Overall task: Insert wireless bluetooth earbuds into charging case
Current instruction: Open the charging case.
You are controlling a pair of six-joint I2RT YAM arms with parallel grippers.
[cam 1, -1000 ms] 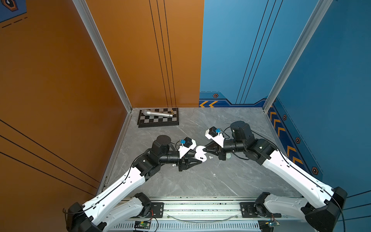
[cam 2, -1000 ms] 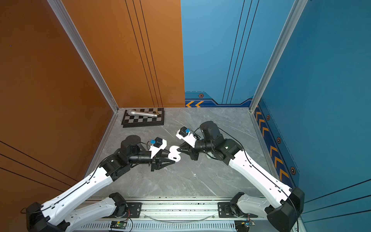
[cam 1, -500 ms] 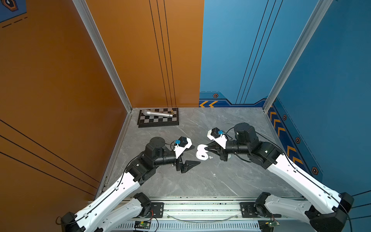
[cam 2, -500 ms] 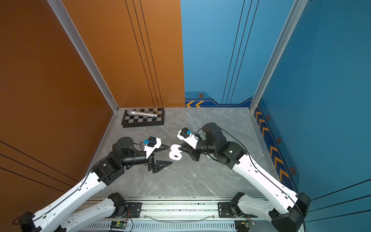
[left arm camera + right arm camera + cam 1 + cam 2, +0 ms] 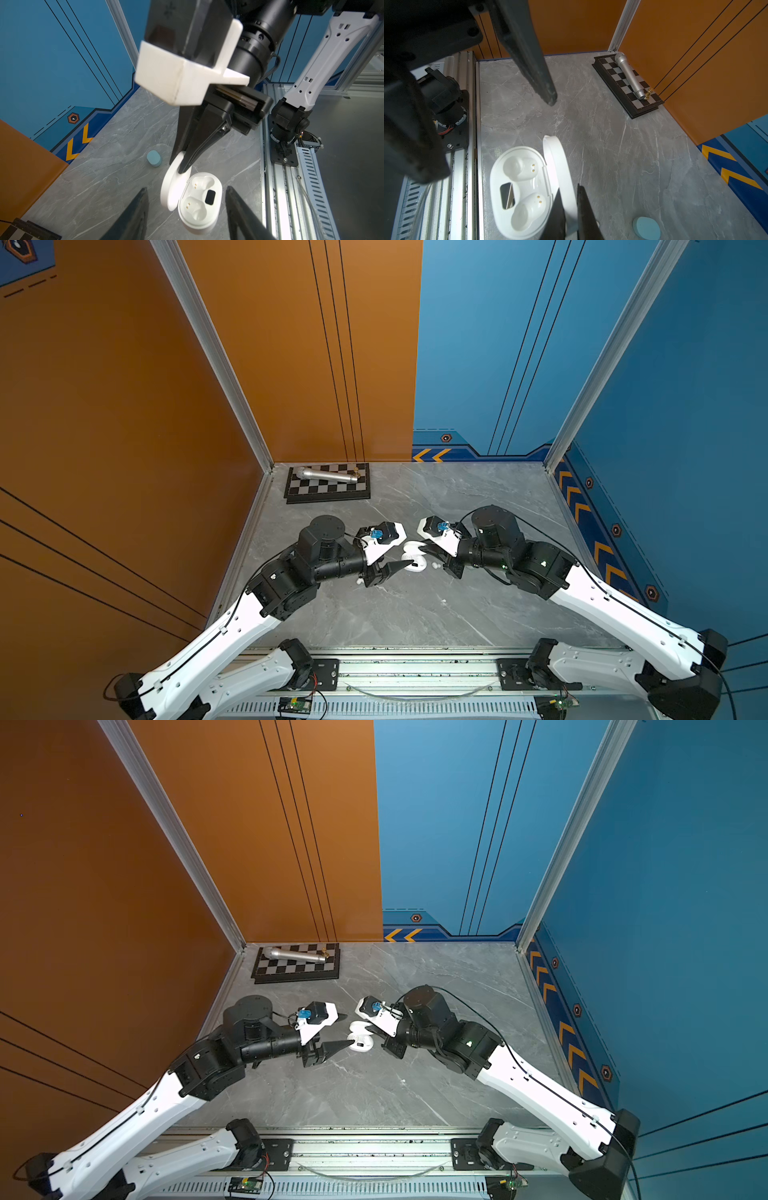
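Observation:
A white charging case (image 5: 200, 204) (image 5: 519, 193) is held open above the grey table, and both its sockets are empty. In both top views it is over mid-table (image 5: 417, 565) (image 5: 360, 1044). My right gripper (image 5: 570, 189) (image 5: 422, 549) is shut on the raised lid (image 5: 556, 158). My left gripper (image 5: 186, 188) (image 5: 347, 1029) is open, with one finger on each side of the case body and neither touching it. A tiny white piece (image 5: 434, 566) lies just right of the case. It is too small to tell if it is one of the earbuds.
A closed pale blue oval case (image 5: 154, 158) (image 5: 646, 227) lies on the table beyond the white one. At the back left corner a chessboard (image 5: 328, 491) carries a silver microphone (image 5: 326, 476). The arms' metal rail (image 5: 415, 668) runs along the front edge.
The left gripper pulled back leftward and opened wide, then returned to the case with its fingers closer together. The right gripper kept hold of the lid.

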